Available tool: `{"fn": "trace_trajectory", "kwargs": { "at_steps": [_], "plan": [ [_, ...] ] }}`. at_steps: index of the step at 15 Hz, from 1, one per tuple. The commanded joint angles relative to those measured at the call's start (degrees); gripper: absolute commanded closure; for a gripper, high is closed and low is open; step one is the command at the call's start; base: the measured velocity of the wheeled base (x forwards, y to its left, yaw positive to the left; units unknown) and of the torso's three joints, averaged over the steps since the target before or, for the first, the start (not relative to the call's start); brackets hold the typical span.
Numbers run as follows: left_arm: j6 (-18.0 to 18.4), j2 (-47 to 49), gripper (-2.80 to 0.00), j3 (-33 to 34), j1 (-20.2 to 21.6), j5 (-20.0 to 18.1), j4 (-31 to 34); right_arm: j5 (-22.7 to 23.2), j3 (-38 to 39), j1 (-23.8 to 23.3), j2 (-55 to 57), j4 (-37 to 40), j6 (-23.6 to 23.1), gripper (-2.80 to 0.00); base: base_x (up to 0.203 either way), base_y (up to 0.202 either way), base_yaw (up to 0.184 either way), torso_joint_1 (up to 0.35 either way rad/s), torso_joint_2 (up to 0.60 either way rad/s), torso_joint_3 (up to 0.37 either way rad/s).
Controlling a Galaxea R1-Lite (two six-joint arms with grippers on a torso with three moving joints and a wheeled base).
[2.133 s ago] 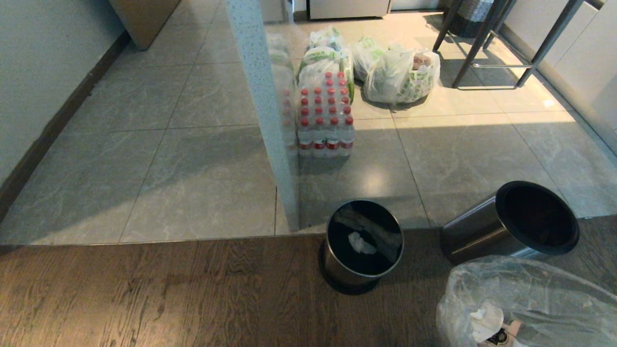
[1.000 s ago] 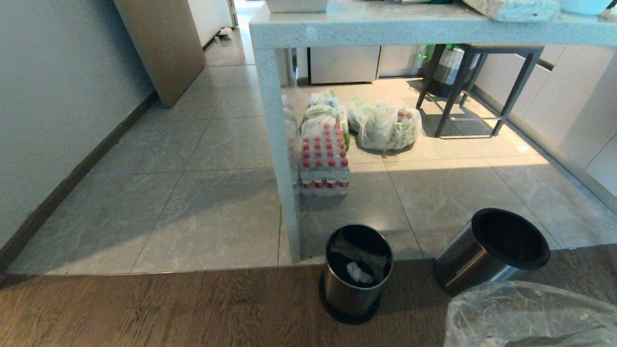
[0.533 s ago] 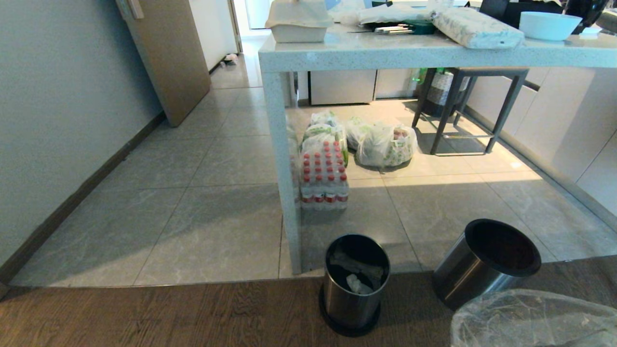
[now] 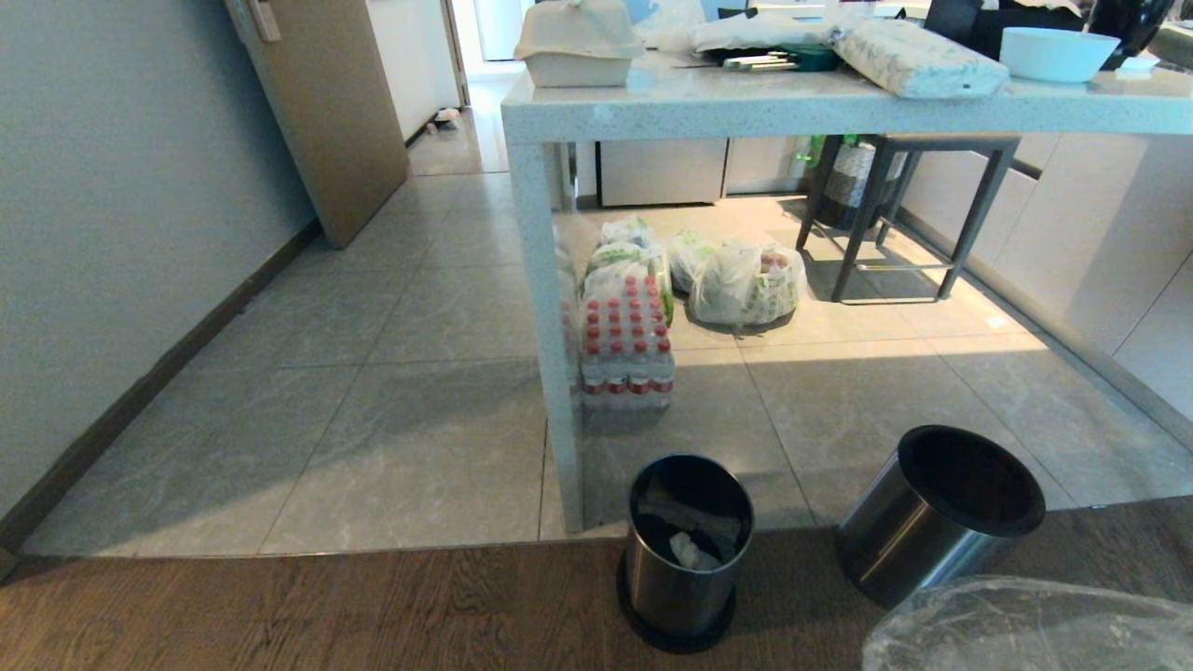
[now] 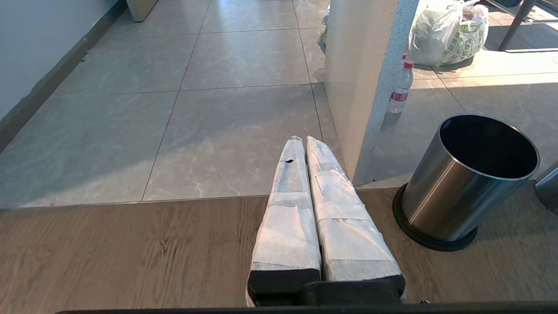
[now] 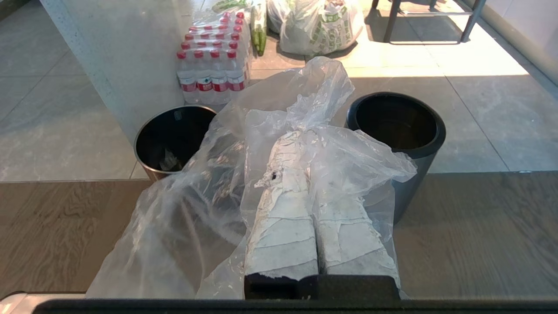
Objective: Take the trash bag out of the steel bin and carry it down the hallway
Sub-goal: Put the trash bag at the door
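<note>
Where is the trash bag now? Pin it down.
The trash bag is out of the steel bin, pinched in the shut right gripper; in the head view it sits at bottom right, nearer than the black-rimmed bin.

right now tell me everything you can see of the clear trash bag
The trash bag is a thin, see-through, greyish plastic liner, crinkled all over. It is out of the steel bin and hangs from the right tool, whose taped fingers are shut on its bunched upper part. Loose film sticks up above the fingertips and drapes around them; the body billows down beside them, over the wooden floor. In the head view only its rounded top shows, at the bottom right corner. What it holds cannot be seen.
</note>
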Motion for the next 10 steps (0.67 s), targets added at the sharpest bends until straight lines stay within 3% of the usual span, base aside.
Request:
{"fn": "trace_trajectory", "kwargs": {
  "at_steps": [1,7,10],
  "plan": [
    [0.04,0.02,0.0,0.08,0.01,0.0,-0.04,0.01,0.09,0.02,0.07,0.0,-0.05,0.0,0.0,0.0,0.0,0.0,0.0,0.0],
    [-0.13,0.02,0.0,0.02,0.01,0.0,-0.04,0.01,0.09,0.02,0.07,0.0,-0.05,0.0,0.0,0.0,0.0,0.0,0.0,0.0],
    [-0.13,0.02,0.0,0.09,0.01,0.0,-0.04,0.01,0.1,0.02,0.07,0.0,-0.05,0.0,0.001,0.139,-0.007,0.0,0.0,0.004]
  ]
}}
